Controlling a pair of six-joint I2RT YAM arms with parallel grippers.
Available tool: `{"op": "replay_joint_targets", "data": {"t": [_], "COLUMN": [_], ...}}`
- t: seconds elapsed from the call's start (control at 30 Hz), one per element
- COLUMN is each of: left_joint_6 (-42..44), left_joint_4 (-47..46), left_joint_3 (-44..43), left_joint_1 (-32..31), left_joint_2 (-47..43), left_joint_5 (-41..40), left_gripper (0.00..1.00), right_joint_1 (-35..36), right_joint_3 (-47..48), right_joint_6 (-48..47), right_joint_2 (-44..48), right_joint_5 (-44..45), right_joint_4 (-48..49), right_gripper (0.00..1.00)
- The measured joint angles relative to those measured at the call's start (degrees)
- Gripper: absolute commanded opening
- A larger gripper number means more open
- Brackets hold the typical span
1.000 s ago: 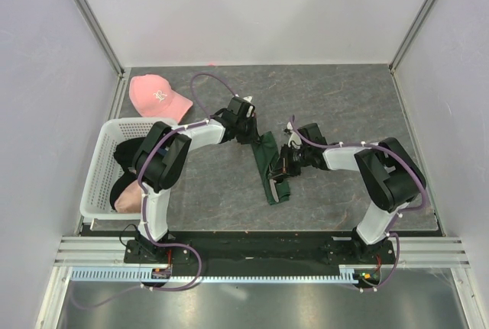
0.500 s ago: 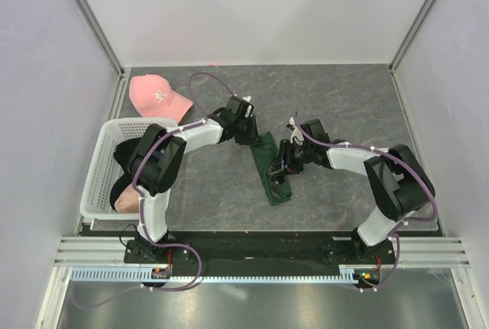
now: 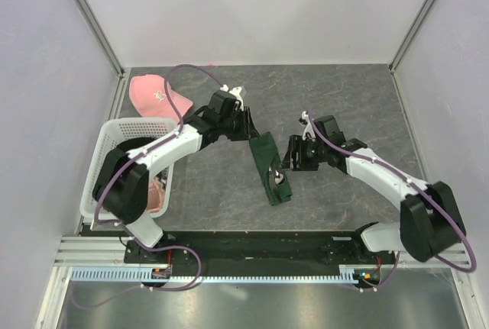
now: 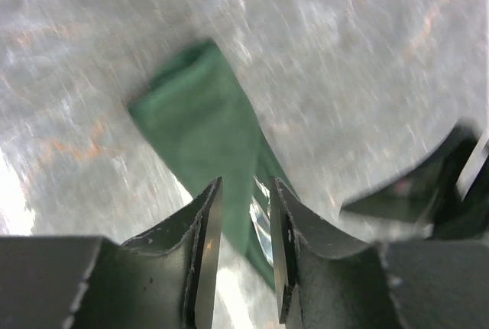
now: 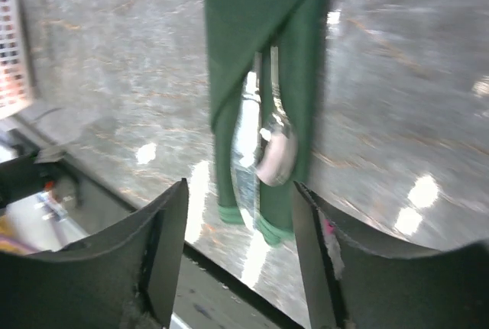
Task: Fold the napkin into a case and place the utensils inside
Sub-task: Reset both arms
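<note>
The napkin (image 3: 267,162) lies on the table as a narrow dark green case, running from the upper middle down towards the near edge. The utensils (image 3: 278,181) poke out shiny at its near end. In the right wrist view the case (image 5: 260,69) holds a spoon (image 5: 276,153) and a second silver piece in its open pocket. My left gripper (image 3: 250,131) hovers open over the case's far end (image 4: 200,115), jaws (image 4: 246,185) apart with nothing between them. My right gripper (image 3: 293,154) stands open just right of the case, its jaws (image 5: 238,191) wide and empty.
A pink cap (image 3: 157,94) lies at the back left. A white basket (image 3: 107,162) stands at the left edge, partly under my left arm. Pale walls close the table on three sides; the arms' base rail runs along the near edge.
Both grippers went from shut to open and let go of the cloth. The left arm pulled back to the upper left, the right arm drew away to the right. The case stays put.
</note>
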State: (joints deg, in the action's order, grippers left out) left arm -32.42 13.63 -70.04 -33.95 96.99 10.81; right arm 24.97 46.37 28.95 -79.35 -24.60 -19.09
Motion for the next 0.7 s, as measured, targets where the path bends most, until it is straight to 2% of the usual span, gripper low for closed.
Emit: {"op": "replay_joint_targets", "data": {"t": [0.13, 0.3, 0.47, 0.53, 0.7], "left_joint_6": [0.0, -2.5, -7.4, -8.7, -10.3], "left_joint_4": [-1.4, -9.9, -21.5, -24.1, -27.3], "left_joint_3": [8.2, 26.7, 43.8, 47.6, 50.8], "left_joint_1": [-1.4, -4.9, -9.0, -9.6, -9.9], "left_joint_2": [-8.7, -26.6, -43.0, -46.8, -54.4], "left_joint_5": [2.6, 6.4, 8.2, 8.3, 8.2], "left_gripper": [0.46, 0.53, 0.55, 0.56, 0.57], "right_joint_1": [0.3, 0.7, 0.7, 0.7, 0.7], "right_joint_3": [-0.3, -5.8, -12.1, -13.6, -16.2], "right_joint_6": [-2.3, -2.2, -0.4, 0.4, 2.2], "right_joint_2": [7.9, 24.0, 37.9, 40.4, 41.2], "right_joint_5": [6.1, 13.7, 17.4, 18.0, 17.6], "right_joint_4": [-4.4, -5.0, -3.1, -2.1, 1.1], "right_gripper": [0.78, 0.98, 0.98, 0.98, 0.98]}}
